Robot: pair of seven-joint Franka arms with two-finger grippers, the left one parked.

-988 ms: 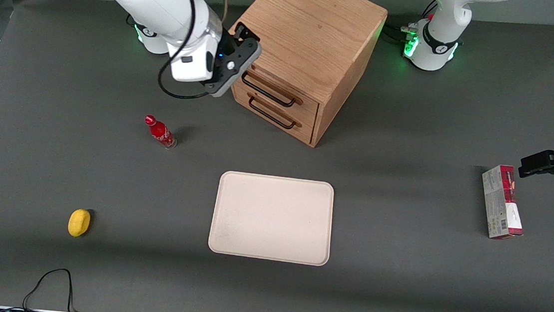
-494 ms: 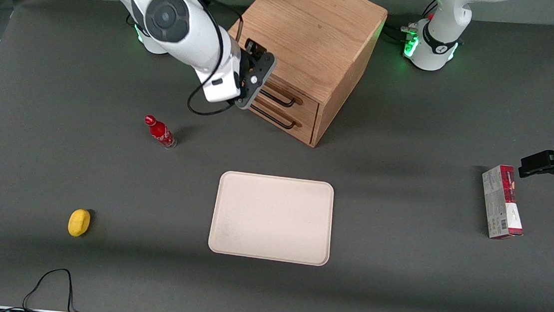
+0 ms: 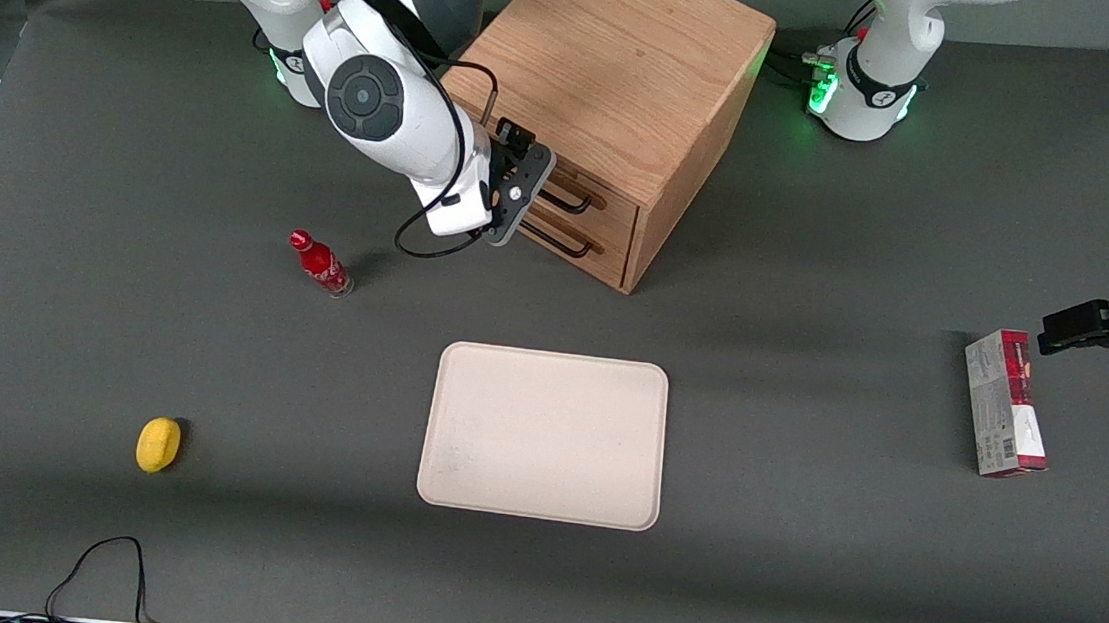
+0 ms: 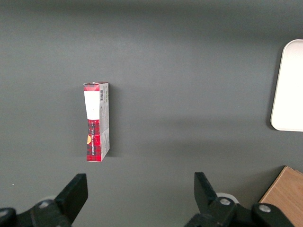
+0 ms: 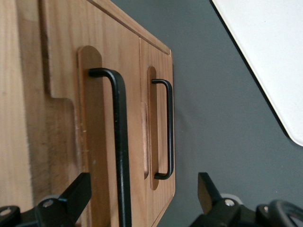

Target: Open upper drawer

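Black two-finger gripper, fingers apart, at 9 o'clock of light-oak upper drawer; straddle its thin black wire handle squarely, then close.

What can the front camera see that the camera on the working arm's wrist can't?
Only the front view shows the red bottle, the yellow lemon, the red box and the whole cabinet. The right wrist view shows the gripper, open, at the upper drawer's handle. Both show the two drawer fronts, the lower drawer's handle and the tray.
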